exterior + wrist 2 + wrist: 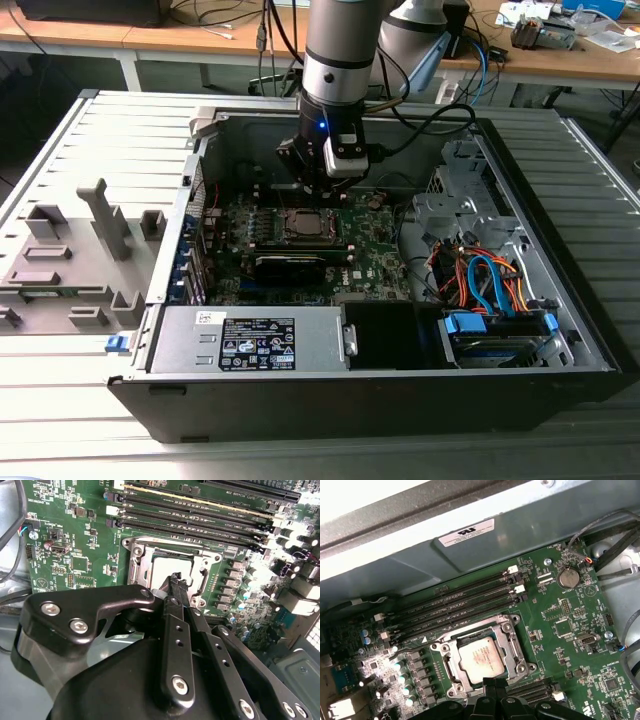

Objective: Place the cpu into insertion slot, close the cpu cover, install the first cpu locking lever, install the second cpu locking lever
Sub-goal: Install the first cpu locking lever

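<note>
The cpu (480, 656) lies just past the gripper (175, 580), whose fingers are pinched together on nothing. It sits flat in its socket, centre of the exterior view, framed by the cpu cover (512, 646). Likely light, stiff and fragile; hold it by opposite edges.

Matt metal cpu (481, 656), bare metal cpu cover (514, 647) (faintly shiny), matt black pincer (175, 580), glossy green motherboard (560, 625)

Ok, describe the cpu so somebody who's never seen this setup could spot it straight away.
Inside the open computer case lies a green motherboard. Beside its long black memory slots sits the cpu cover, a silver metal frame. The cpu is the flat pale grey square in its opening, smooth unlike the component-studded board around.
</note>
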`<action>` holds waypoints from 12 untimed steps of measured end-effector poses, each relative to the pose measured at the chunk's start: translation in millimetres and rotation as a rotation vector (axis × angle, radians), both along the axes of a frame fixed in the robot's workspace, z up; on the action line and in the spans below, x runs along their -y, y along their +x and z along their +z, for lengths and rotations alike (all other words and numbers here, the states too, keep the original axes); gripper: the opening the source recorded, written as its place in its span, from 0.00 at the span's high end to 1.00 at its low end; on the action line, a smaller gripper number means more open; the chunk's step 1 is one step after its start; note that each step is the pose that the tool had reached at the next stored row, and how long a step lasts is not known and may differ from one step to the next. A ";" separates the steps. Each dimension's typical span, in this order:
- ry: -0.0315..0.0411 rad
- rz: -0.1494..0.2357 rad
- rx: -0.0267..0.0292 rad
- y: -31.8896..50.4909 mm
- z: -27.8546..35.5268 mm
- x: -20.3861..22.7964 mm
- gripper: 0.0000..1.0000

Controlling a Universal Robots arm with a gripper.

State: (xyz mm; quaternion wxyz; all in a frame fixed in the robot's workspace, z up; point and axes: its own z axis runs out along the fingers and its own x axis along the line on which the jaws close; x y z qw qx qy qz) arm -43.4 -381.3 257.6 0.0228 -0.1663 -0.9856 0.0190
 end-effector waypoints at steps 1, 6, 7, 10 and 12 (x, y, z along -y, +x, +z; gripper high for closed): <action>0.0000 0.001 0.0000 0.0 0.0 0.0 0.89; 0.0001 0.004 0.0000 0.2 0.0 0.0 0.89; 0.0000 0.005 -0.0001 0.2 0.0 0.0 0.89; 0.0001 0.008 0.0000 0.2 0.0 0.0 0.89; 0.0000 0.010 0.0000 0.2 0.0 0.0 0.89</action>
